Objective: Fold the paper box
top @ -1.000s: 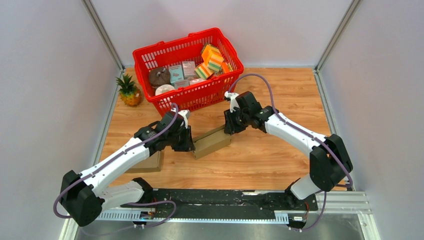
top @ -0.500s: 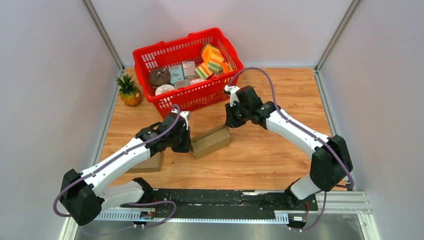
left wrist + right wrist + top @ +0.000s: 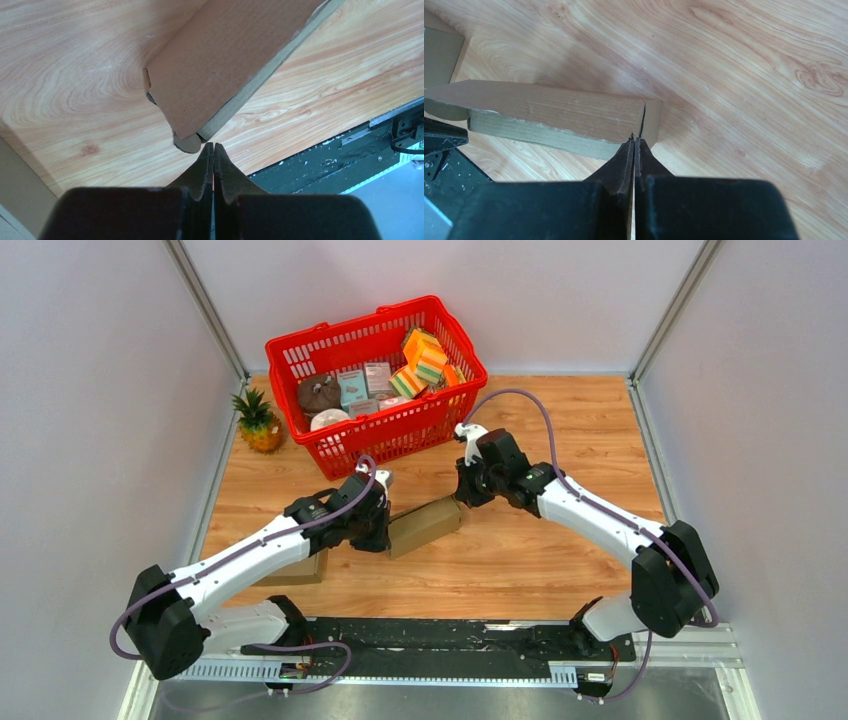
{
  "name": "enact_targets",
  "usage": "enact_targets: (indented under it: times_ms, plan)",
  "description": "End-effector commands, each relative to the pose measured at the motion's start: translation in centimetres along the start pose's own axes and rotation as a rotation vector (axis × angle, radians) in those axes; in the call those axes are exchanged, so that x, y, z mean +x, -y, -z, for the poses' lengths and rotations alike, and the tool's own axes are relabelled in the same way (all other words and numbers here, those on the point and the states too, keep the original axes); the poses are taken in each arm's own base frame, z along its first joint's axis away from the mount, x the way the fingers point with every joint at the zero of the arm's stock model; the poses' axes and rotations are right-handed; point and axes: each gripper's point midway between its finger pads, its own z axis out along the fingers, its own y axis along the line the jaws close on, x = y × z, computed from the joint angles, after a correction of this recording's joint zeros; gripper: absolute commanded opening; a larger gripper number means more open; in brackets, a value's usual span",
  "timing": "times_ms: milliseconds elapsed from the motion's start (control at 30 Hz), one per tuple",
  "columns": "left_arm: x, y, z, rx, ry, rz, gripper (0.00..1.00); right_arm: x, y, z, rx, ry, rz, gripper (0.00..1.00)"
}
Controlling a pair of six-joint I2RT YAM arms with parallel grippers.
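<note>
The brown paper box point(image 3: 425, 525) lies on the wooden table between my two grippers, long and low. My left gripper point(image 3: 384, 532) is shut and empty, its tips right at the box's left end. In the left wrist view the shut tips point(image 3: 210, 146) sit just below the box's point(image 3: 225, 65) rounded corner flap. My right gripper point(image 3: 463, 497) is shut at the box's right end. In the right wrist view its tips point(image 3: 634, 137) touch the end edge of the box point(image 3: 564, 112), next to a seam in the cardboard.
A red basket point(image 3: 375, 380) full of several items stands at the back. A toy pineapple point(image 3: 258, 422) is to its left. Another flat cardboard piece point(image 3: 295, 568) lies under my left arm. A black rail point(image 3: 430, 640) runs along the near edge.
My left gripper has moved right and down against the box's left end. My right gripper has barely moved at the right end. The box has barely moved.
</note>
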Motion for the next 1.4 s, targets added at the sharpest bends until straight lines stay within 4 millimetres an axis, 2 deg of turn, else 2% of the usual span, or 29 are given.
enact_targets:
  times_ms: [0,133,167,267,333,400,433,500,633,800,867,1067,1133,1367]
  plan:
    - [-0.6,0.3,0.6,0.021,0.064,0.009,0.01,-0.4,0.5,0.8,0.043,0.088,-0.012,0.0]
    - [-1.3,0.5,1.9,0.047,0.123,0.017,0.16,-0.3,0.4,0.7,0.033,0.103,-0.01,0.0]
    - [-1.5,0.9,2.3,0.066,0.134,0.013,0.27,-0.3,0.5,0.6,0.036,0.099,-0.014,0.0]
    - [-2.4,1.5,4.5,0.102,0.187,0.002,0.42,-0.5,0.4,0.7,0.036,0.098,-0.009,0.0]
    - [-3.0,1.9,6.1,0.138,0.215,-0.003,0.46,-0.8,0.4,0.9,0.037,0.106,-0.005,0.0]
    - [-4.3,2.5,7.6,0.174,0.256,0.006,0.49,-1.0,0.4,1.1,0.041,0.107,0.0,0.0]
    - [-5.3,2.1,8.2,0.178,0.288,0.035,0.5,-1.0,0.4,1.1,0.042,0.108,-0.002,0.0]
    - [-6.5,3.0,8.5,0.249,0.316,0.07,0.51,-1.1,0.4,1.1,0.04,0.109,-0.004,0.0]
    - [-7.9,2.8,6.7,0.284,0.291,0.175,0.61,-1.2,0.2,1.2,0.032,0.108,-0.008,0.0]
    - [-8.2,0.8,5.4,0.175,0.279,0.276,0.6,-1.6,0.3,1.6,0.043,0.118,0.006,0.0]
    - [-8.2,0.8,5.3,0.177,0.277,0.243,0.54,-1.5,0.3,1.6,0.045,0.119,0.008,0.0]
    - [-6.7,-1.4,4.7,0.051,0.236,0.152,0.41,-1.8,0.1,1.6,0.034,0.124,0.008,0.0]
    - [-6.0,-1.4,4.3,0.037,0.202,0.13,0.36,-1.9,0.0,1.6,0.032,0.127,0.008,0.0]
    - [-5.8,-0.7,2.7,0.024,0.164,0.108,0.37,-2.0,0.0,1.5,0.029,0.123,0.008,0.0]
